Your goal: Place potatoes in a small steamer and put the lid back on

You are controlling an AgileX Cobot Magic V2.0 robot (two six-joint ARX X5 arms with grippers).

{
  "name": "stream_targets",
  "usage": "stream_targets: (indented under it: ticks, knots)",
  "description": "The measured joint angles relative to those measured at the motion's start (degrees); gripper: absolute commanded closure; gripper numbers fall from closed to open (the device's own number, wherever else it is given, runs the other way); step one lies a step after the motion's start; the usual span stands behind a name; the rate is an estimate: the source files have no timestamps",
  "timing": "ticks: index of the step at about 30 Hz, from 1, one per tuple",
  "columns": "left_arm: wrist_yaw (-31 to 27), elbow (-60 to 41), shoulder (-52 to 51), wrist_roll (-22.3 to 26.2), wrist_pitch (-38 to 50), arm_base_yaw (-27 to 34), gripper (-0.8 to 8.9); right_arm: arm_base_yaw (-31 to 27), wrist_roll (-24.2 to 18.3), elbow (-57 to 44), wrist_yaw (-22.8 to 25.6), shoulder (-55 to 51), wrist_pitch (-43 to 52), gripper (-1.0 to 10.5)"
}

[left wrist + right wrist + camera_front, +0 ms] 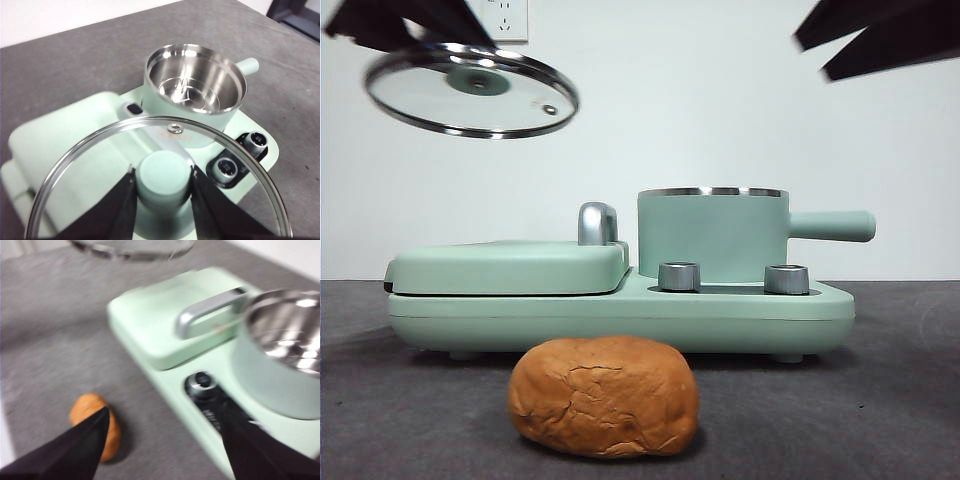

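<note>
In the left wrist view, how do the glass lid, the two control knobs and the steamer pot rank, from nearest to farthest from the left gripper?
1. Glass lid: the left gripper grips its mint-green knob.
2. Control knobs: on the cooker base, just past the lid's rim.
3. Steamer pot: beyond the lid, open and empty on the base.

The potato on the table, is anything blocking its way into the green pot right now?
Nothing visible does. The lid is held up and off to the side by the left end effector, so the steamer stands open and empty. The potato lies on the table in front of the appliance, with the open right end effector up to the right of it.
</note>
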Motion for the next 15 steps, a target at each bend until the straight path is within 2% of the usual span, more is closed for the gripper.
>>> stream_targets:
  ticks: [8,15]
  knots:
    - [-0.8,-3.5,-8.3,-2.1,-1.0,2.5,7.98,12.6,-1.3,0.0,6.4,10.3,0.3,5.6]
    - [-0.8,-3.5,-9.4,-2.4,-1.4,3.3,7.98,18.0,-1.5,0.1,7.5,20.5,5.6,5.6]
